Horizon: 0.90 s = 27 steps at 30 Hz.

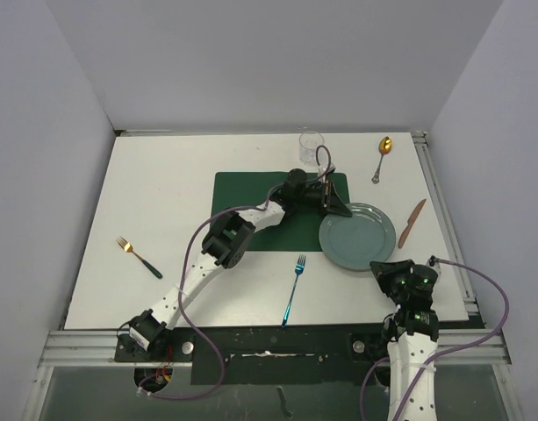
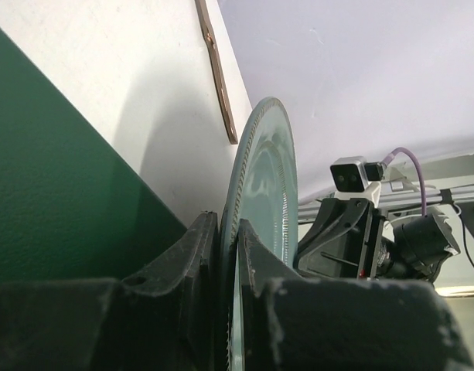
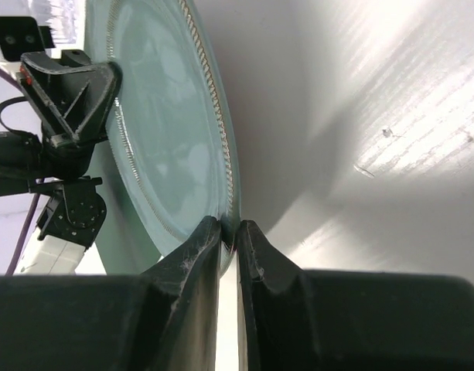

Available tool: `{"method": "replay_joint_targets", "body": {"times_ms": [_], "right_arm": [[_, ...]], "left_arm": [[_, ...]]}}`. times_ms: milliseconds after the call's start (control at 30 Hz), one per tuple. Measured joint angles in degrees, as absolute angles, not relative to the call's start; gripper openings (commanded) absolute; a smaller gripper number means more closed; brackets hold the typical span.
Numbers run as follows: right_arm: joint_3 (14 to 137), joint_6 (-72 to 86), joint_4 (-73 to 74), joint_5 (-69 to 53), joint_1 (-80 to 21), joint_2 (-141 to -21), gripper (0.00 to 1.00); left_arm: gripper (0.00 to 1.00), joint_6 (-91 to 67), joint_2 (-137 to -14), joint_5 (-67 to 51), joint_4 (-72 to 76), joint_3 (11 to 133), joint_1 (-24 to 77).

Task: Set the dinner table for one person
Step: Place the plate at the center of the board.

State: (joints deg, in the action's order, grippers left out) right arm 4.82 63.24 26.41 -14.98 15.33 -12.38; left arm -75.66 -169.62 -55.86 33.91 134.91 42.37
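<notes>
The dinner table point(image 1: 163, 193), the white surface that fills my top view ahead of both arm bases, has the plate point(image 1: 356, 235) out toward 3 o'clock, its left edge overlapping the right side of the green placemat point(image 1: 238, 189). I can't tell whether the plate rests on the surface or hangs just above it.

The left end effector point(image 1: 334, 206) is clamped on the plate's rim at about 10 o'clock, and its wrist view shows the rim wedged between the two fingers point(image 2: 225, 224). The right end effector point(image 1: 384, 261) is pinched on the rim at about 5 o'clock, also with only the thin edge between its fingers point(image 3: 230, 228).

My worries from here:
- Two arms are locked onto one rigid plate. If my commands get them even slightly out of step, the plate could twist and slide out of one shallow grip, then tip or drop.
- The glaze looks slick, so a quick start could make it slip.
- Dragging the plate low toward 9 o'clock could bunch or shift the placemat.
- The knife point(image 1: 412, 221) lies just beside the plate at 3 o'clock, so a swing that way would sweep it.
- The glass point(image 1: 312, 147) stands near the left wrist at 12 o'clock, and the wrist or its cable could knock it over.
</notes>
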Motion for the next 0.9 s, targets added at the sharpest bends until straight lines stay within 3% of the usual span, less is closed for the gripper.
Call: {"method": "replay_joint_targets", "body": {"times_ms": [900], "right_arm": [[4.3, 63.4, 8.1, -18.1, 15.4, -40.4, 0.0]], "left_arm": [[0.0, -81.5, -170.5, -54.7, 51.1, 132.6, 42.2]]}}
